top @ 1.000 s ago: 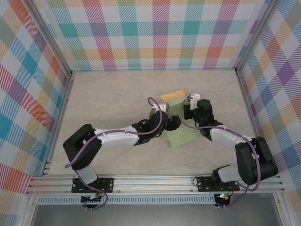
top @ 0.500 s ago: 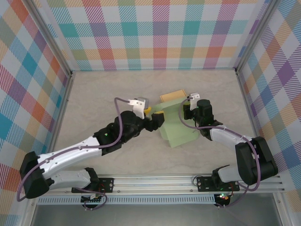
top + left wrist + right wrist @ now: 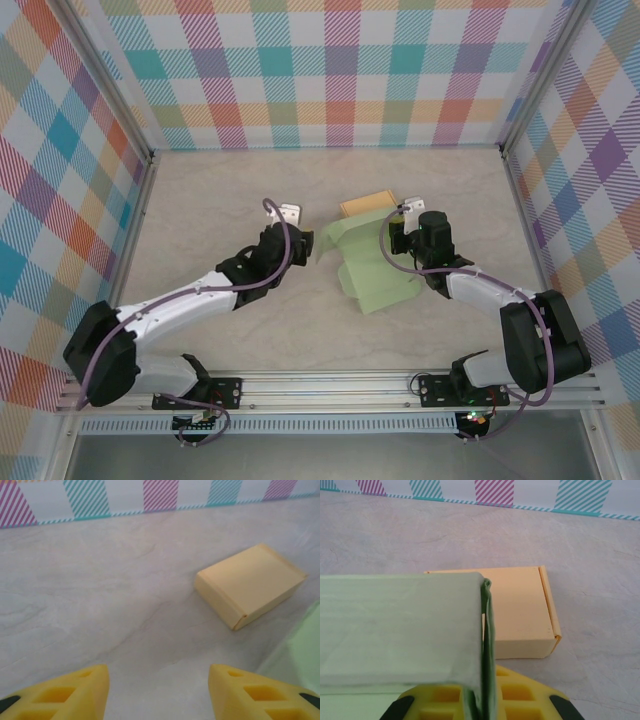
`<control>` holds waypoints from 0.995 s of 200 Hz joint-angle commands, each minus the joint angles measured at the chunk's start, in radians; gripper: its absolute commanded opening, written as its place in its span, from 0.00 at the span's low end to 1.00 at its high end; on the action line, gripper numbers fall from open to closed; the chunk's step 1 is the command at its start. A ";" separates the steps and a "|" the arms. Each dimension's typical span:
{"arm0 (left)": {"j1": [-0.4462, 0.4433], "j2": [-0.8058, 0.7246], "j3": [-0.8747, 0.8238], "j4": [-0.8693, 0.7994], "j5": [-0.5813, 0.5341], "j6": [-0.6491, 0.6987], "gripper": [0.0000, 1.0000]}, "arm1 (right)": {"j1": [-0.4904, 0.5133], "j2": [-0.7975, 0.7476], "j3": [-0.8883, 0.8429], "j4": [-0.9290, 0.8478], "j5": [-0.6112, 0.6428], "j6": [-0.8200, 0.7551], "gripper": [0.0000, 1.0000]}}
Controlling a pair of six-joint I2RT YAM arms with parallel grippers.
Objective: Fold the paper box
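Pulling away from the green sheet it was reaching over a second ago, the left gripper (image 3: 303,243) is now hanging just off that sheet's left edge, a little higher over the table (image 3: 220,200) than before. The right arm is keeping its place.

The left gripper's yellow fingers (image 3: 70,692) are standing apart with bare tabletop between them, gripping nothing. The right gripper (image 3: 482,700) is clenching a thin upright wall of the paper box (image 3: 400,630), the green card pinched edge-on between its pads.

From above, the paper box (image 3: 375,270) is lying at the middle of the table, between the two grippers (closer to the right one). It is looking half made: a pale green panel lying flat, with its left and far flaps lifting and creased. One green corner is also showing at the right edge of the left wrist view (image 3: 300,650).

Just behind it, a small yellow box (image 3: 365,203) is sitting closed, so its contents cannot be told; it is resting flat, near the green card.

Open tabletop is stretching to the left and far side, bounded by checkered walls (image 3: 340,70) and a metal rail (image 3: 330,385) at the near edge.
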 commanded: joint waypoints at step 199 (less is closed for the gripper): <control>-0.051 0.299 0.128 0.250 0.358 0.218 0.58 | 0.003 -0.005 0.010 0.027 -0.017 0.004 0.00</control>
